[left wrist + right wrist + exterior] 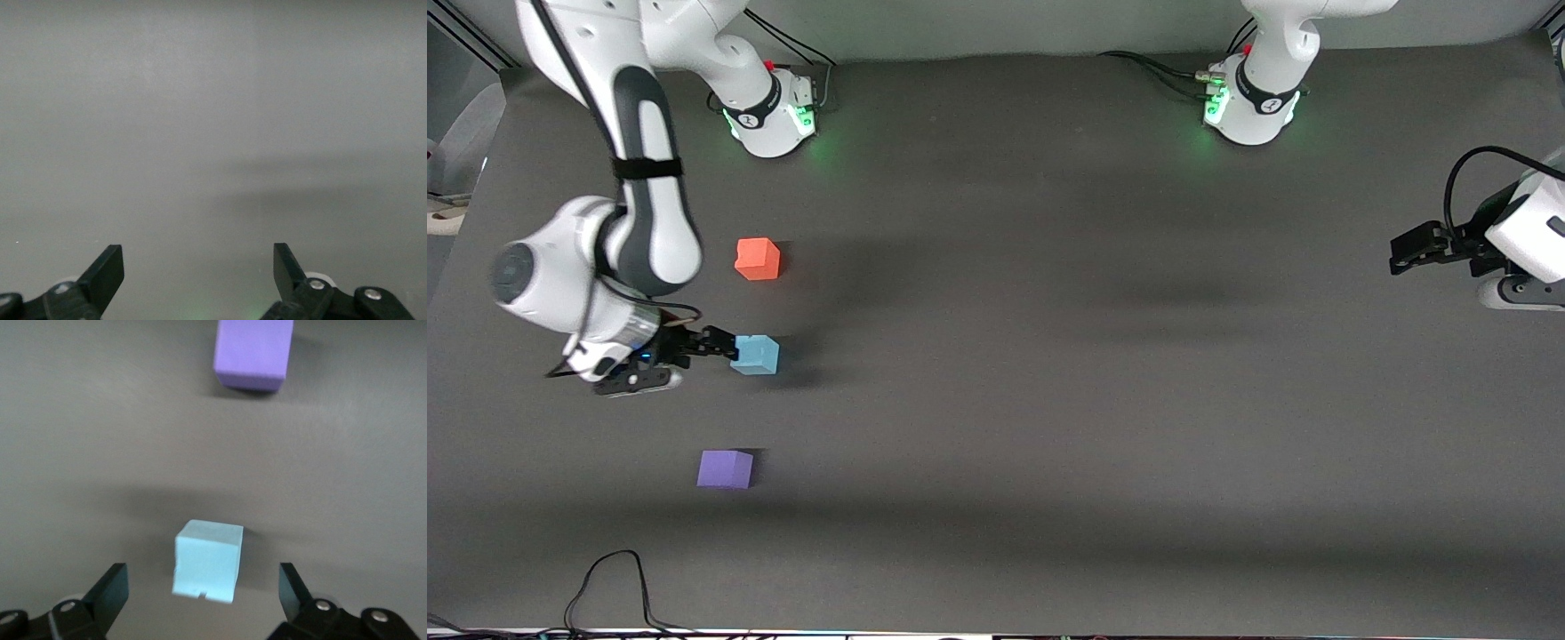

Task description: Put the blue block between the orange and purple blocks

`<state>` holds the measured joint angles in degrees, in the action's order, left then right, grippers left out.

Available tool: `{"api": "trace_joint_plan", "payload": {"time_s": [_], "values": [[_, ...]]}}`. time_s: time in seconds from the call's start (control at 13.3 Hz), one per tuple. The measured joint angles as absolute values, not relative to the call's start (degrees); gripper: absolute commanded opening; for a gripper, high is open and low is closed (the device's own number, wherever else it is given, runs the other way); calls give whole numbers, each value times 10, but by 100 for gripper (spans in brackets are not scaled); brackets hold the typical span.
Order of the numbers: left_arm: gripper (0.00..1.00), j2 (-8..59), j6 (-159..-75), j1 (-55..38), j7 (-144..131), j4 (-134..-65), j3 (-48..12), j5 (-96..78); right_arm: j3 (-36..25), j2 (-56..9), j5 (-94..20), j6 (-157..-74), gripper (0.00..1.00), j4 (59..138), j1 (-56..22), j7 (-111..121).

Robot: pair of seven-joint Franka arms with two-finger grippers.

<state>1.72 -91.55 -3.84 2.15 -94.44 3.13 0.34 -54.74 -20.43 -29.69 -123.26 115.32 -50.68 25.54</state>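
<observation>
Now on the bench: small sky-blue foam cube (756,355) between orange-red cube (758,259) and violet-purple cube (726,468), untouched. Right end effector (203,593) spread wide well above it; left end effector (198,273) wide too, waiting. Next, probably: lift farther away.

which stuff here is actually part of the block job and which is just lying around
Part of the job:
- blue block, on the table between the other two, open right hand well above it
- orange block
- purple block

Just there:
- left hand, open, waiting at its arm's end of the table
- black cable at the table edge nearest the front camera
</observation>
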Motion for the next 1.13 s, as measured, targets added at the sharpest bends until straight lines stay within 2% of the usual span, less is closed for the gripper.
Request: {"api": "trace_joint_plan", "payload": {"time_s": [0.23,0.45,0.6,0.83,0.98,1.13], "values": [[100,17,-915,-39,21,-945,31,3,-550,-195,-255,-1109,100,1041,-510,168],[100,17,-915,-39,21,-945,30,3,-531,-191,-227,-1040,100,958,-505,78],[100,17,-915,-39,21,-945,30,3,-437,-161,-161,-1018,100,932,-435,36],[100,17,-915,-39,21,-945,30,3,-235,-79,-66,-981,100,932,-263,-7],[100,17,-915,-39,21,-945,30,3,-165,-33,-55,-970,100,951,-191,-10],[100,17,-915,-39,21,-945,30,3,-70,8,-46,-967,100,987,-92,-9]]}}
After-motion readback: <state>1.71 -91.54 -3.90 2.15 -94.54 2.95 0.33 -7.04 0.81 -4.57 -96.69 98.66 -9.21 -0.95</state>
